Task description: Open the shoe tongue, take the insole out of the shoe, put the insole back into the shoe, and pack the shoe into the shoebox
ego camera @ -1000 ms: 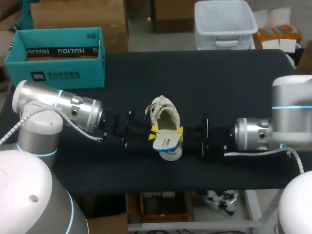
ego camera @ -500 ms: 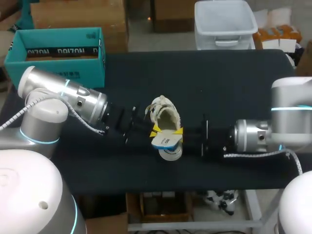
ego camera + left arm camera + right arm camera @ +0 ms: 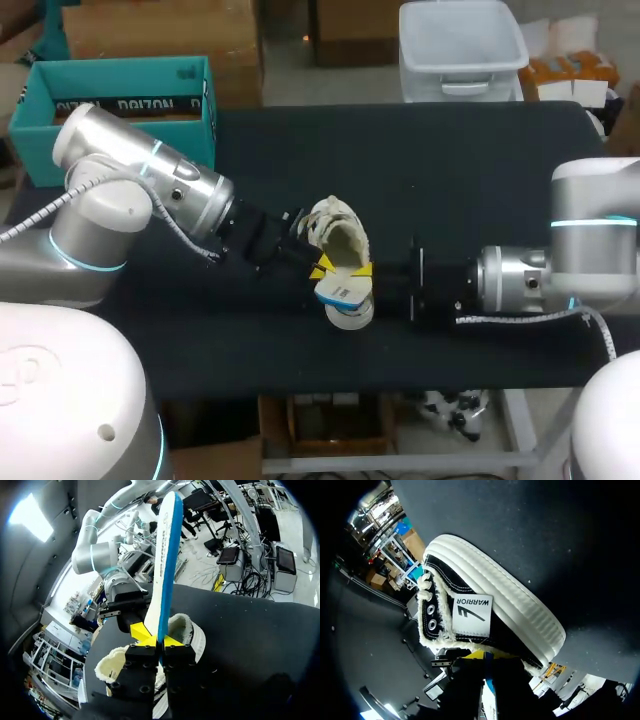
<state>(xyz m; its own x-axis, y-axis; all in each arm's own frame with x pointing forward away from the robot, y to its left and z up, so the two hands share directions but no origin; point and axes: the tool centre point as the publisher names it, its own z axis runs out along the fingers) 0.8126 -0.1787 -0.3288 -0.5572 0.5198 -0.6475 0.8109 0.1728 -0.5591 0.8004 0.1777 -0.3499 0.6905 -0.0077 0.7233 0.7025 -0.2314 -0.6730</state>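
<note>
Jaws of left gripper point(image 3: 159, 641) are closed on a thin white foam insole with a blue edge point(image 3: 167, 555). The insole is gripped near one end from both flat sides. It is seen edge-on in the left wrist view, with the rest running out ahead of the yellow fingertips point(image 3: 172, 641).

The gripped end is held right at the opening of a black canvas shoe with white rubber sole and cream fleece lining point(image 3: 520, 615). Whether that end is inside the shoe cannot be told. In the head view most of the insole point(image 3: 338, 292) is seen lying over the near part of the shoe point(image 3: 335, 235).

Right gripper point(image 3: 362, 268) is placed against the opposite side of the shoe, facing the left gripper point(image 3: 318, 266) across it. The right one is nearly closed, its front partly hidden behind the shoe wall in the right wrist view.

The shoe is located mid-table on the black cloth-covered table point(image 3: 480, 160), between the two arms. The sole side and a white side label are seen from the right wrist.

A teal cardboard shoebox point(image 3: 130, 140) is set at the far left corner of the table, open side up, well apart from the shoe.
</note>
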